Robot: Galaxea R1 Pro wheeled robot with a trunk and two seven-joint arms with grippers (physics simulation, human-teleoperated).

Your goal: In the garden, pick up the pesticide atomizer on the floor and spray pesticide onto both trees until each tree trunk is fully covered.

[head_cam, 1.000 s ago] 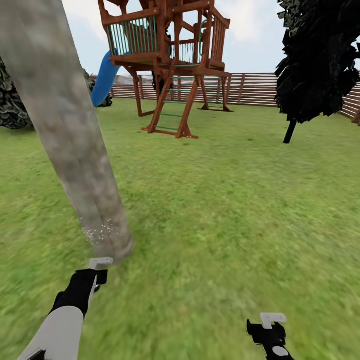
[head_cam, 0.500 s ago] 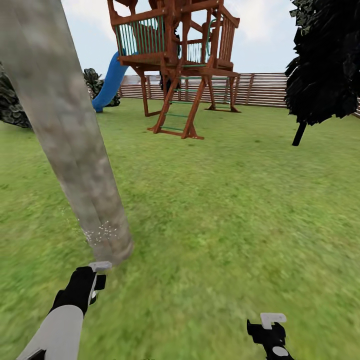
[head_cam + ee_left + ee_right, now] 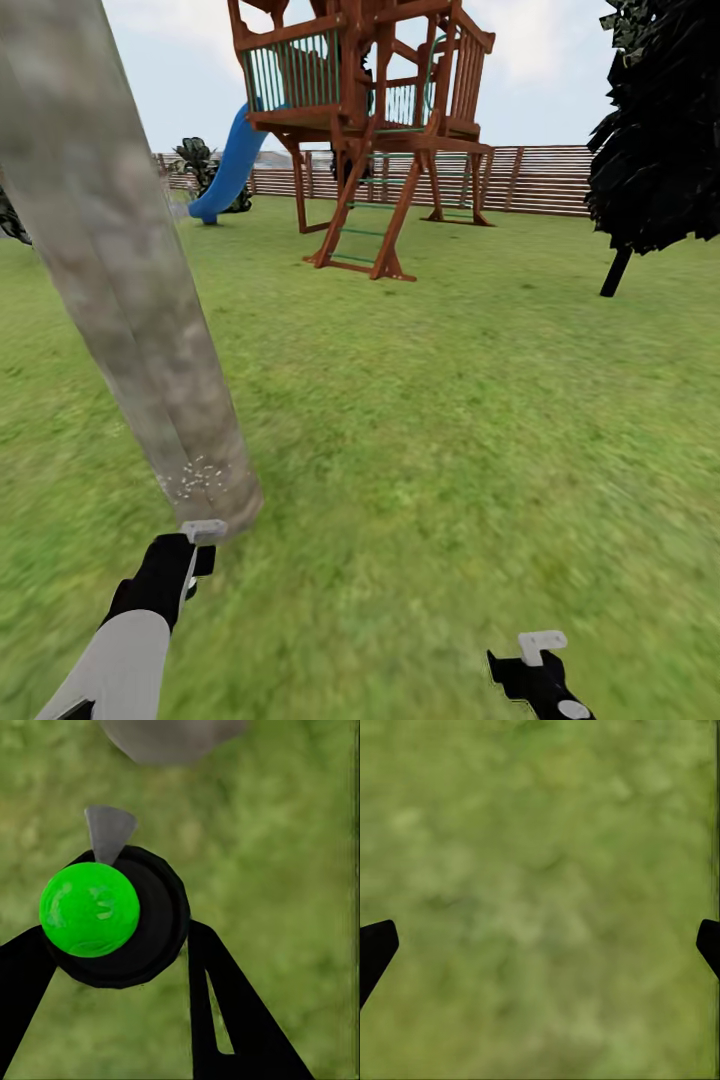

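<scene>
**A:** Grass lawn (image 3: 450, 420) runs out to the slatted fence (image 3: 540, 180), with the wooden play tower (image 3: 380, 130) and its blue slide (image 3: 232, 165) at twelve o'clock. Compared with a second ago that whole backdrop has slid rightward, so your head or base has turned; the things themselves haven't moved.

**B:** And the trunk?

**A:** You have the tree trunk (image 3: 130, 290) at ten o'clock, leaning across the picture. White specks of spray (image 3: 195, 478) sit only on a low band near its foot, much as they did a second ago, so I judge coverage has barely advanced.

**B:** Where's the atomizer?

**A:** Your left gripper (image 3: 112, 967) is clamped around the pesticide atomizer (image 3: 112, 916): black body, green cap, grey nozzle pointing at the trunk base just beyond it. Your right gripper (image 3: 540, 945) hangs over bare grass at five o'clock, fingers spread wide and holding nothing.

**B:** So what follows?

**A:** Probably you need to raise the nozzle; most of the bark above looks unsprayed.
</scene>
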